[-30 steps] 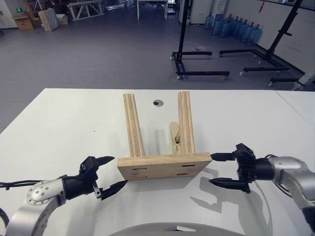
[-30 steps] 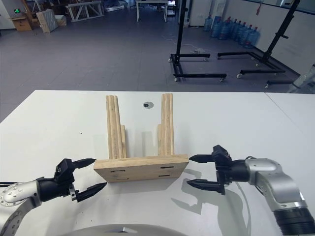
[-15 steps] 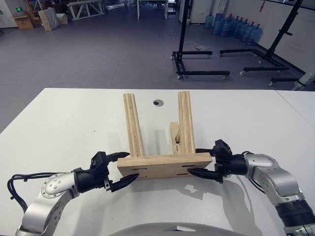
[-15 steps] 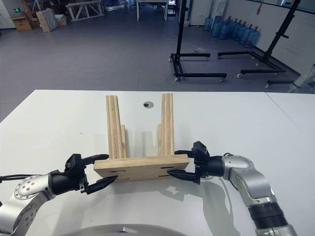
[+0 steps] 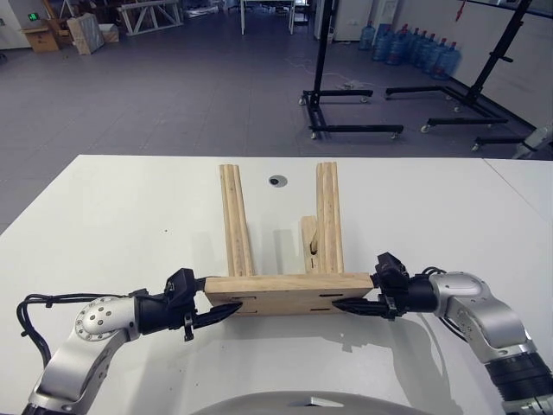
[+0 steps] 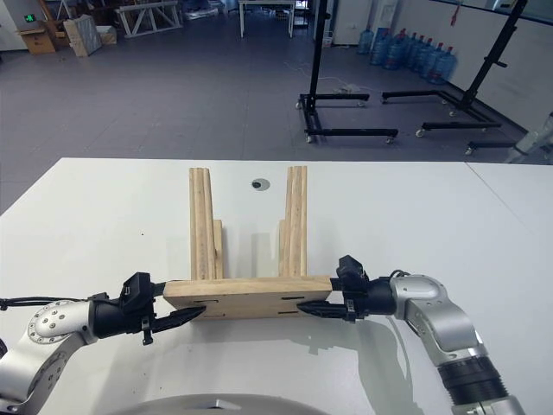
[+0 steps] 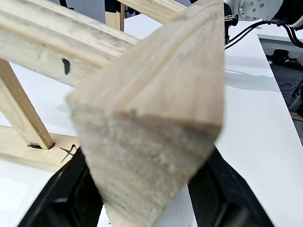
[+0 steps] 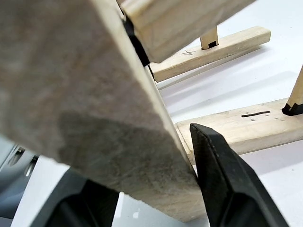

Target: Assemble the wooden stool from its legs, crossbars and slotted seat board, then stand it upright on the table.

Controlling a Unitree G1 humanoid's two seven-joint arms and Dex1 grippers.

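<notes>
The wooden stool lies on its side on the white table (image 5: pixel 104 207). Its seat board (image 5: pixel 285 292) faces me, and its legs (image 5: pixel 235 220) point away. The lower right leg shows beside the upper right leg. My left gripper (image 5: pixel 207 301) is shut on the left end of the board (image 7: pixel 156 118), one black finger (image 7: pixel 71 198) on each face. At the opposite end, my right gripper (image 5: pixel 359 294) is shut on the seat board (image 8: pixel 85 94), with a finger (image 8: pixel 222 175) pressed against it.
A small round hole (image 5: pixel 277 181) is in the table just beyond the leg tips. Black wheeled stands (image 5: pixel 346 95) and water bottles (image 5: pixel 415 47) stand on the floor behind the table. White tabletop extends to both sides of the stool.
Both grippers came in from the sides, straddled the ends of the seat board and shut on it. The board has shifted slightly.
</notes>
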